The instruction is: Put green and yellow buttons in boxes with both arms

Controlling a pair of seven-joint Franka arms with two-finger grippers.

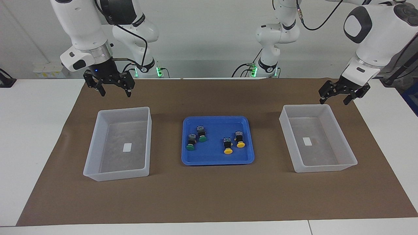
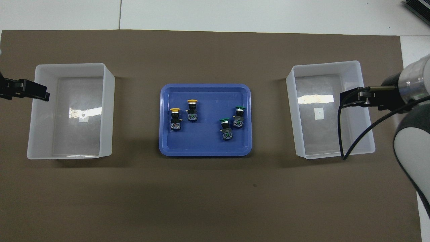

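- Brown paper sheet [image 1: 209, 202] covers most of the white bench [image 1: 29, 137]; all parts sit on it.
- Left arm [image 1: 372, 36] and right arm [image 1: 81, 29] both wait raised.
- Two translucent boxes: one [image 1: 98, 143] toward the right arm's end, the other [image 1: 346, 143] toward the left arm's end. Each holds only a small white label on its base.
- Blue tray [image 1: 217, 160] sits between the boxes, apart from both.
- Right gripper [image 1: 112, 93] hangs over its box, jaws wide, nothing held.
- Left gripper [image 1: 336, 99] hangs over its box, jaws wide, nothing held.
- Green buttons [image 1: 197, 138]: two lying in the tray, on the side toward the right arm, close together.
- Yellow buttons [image 1: 234, 143]: two lying in the tray, on the side toward the left arm, close together. Caps of all four point away from the robots.
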